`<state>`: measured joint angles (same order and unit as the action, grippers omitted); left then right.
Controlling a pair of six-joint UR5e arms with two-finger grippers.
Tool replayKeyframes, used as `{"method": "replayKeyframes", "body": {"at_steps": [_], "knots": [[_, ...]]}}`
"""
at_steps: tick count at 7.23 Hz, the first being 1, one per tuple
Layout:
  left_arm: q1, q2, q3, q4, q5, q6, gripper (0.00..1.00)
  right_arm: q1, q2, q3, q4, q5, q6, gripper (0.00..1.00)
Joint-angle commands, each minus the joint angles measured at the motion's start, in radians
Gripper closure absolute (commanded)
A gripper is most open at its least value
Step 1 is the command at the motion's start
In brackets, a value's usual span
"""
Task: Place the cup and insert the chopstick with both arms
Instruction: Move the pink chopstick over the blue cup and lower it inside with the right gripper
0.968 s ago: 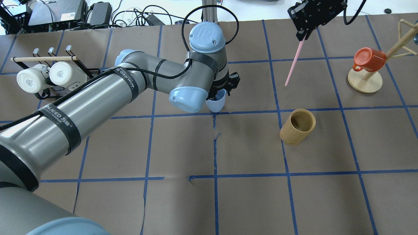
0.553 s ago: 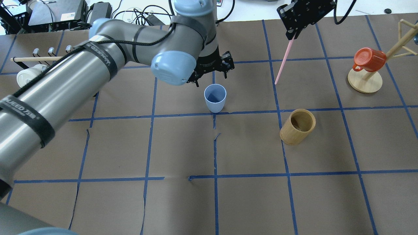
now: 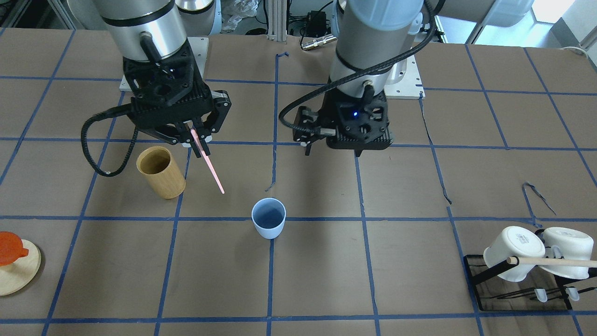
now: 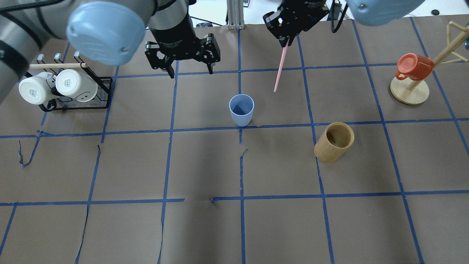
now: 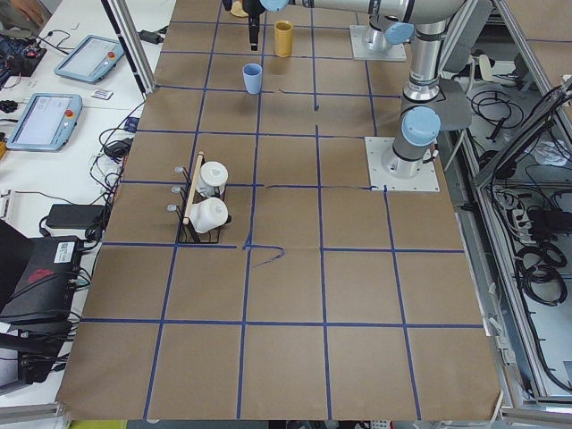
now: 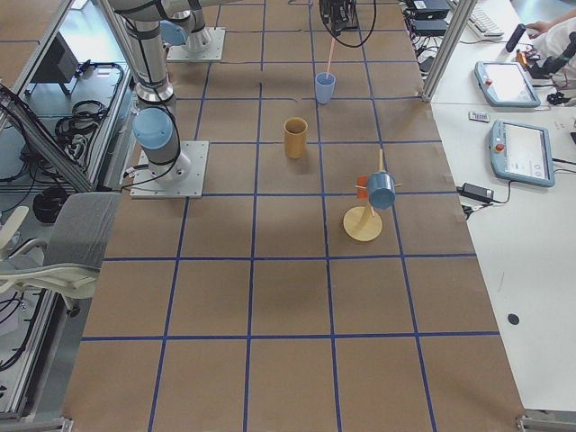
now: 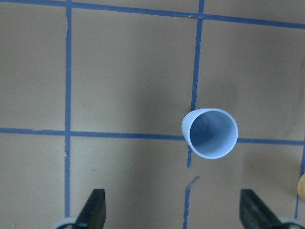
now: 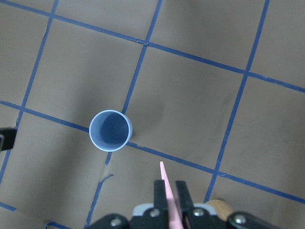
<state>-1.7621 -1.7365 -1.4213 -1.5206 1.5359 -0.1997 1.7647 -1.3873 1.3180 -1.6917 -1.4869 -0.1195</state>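
Note:
The light blue cup [image 4: 241, 110] stands upright and empty on the brown table, on a blue tape line; it also shows in the front view [image 3: 268, 224] and both wrist views [image 7: 209, 133] [image 8: 110, 130]. My left gripper [image 4: 189, 71] is open and empty, raised above the table, off to the left and farther back than the cup. My right gripper [image 4: 287, 42] is shut on one pale pink chopstick [image 4: 280, 69], which hangs tip down. Its tip is in the air to the right of the cup and beyond it, outside the rim [image 8: 162, 167].
A tan wooden cylinder [image 4: 334, 142] stands right of the cup. A black rack with two white mugs [image 4: 58, 86] and a beige rod is at the far left. A wooden mug tree with a red mug [image 4: 414, 68] is at the far right.
My left gripper has let go of the cup, risen and swung away to the left. My right gripper has carried the chopstick leftward, closer to the cup. The cup stays put.

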Motion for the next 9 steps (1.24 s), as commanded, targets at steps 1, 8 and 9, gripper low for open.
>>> {"method": "replayKeyframes", "body": {"at_steps": [1,8,9], "knots": [[0.108,0.127,-0.082,-0.063,0.103,0.244,0.0,0.025,0.005,0.044,-0.098,0.002,0.061,1.0],[0.176,0.146,-0.087,0.005,0.021,0.241,0.0,0.137,0.114,0.141,-0.311,-0.039,0.221,0.99],[0.176,0.146,-0.088,0.006,0.021,0.241,0.0,0.137,0.117,0.171,-0.322,-0.039,0.221,0.99]]}}
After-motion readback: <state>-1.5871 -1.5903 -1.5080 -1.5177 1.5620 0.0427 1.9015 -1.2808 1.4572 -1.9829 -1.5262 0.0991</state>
